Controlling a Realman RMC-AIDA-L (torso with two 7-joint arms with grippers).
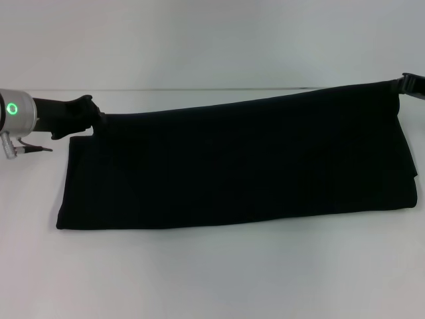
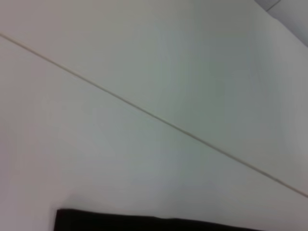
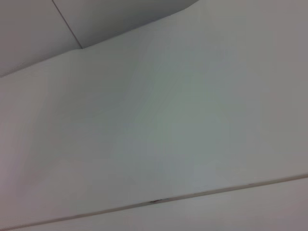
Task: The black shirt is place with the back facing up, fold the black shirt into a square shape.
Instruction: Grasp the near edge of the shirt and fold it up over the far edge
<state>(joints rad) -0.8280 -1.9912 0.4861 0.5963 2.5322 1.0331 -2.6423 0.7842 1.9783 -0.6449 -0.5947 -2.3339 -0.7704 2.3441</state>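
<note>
Shirt (image 1: 239, 166) hangs as a long folded band over the table (image 1: 212, 279), stretched btwn both grippers. Left gripper (image 1: 93, 119) pinches its far left corner; right gripper (image 1: 406, 85) grips the far right corner, fingers mostly out of view

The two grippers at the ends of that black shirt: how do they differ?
The left gripper shows plainly, with its silver wrist and green light, at the far left corner of the black shirt. The right gripper is mostly cut off by the picture's edge at the far right corner, and sits higher in the head view. Both are black and meet the shirt's far edge, which looks stretched between them over the white table.
</note>
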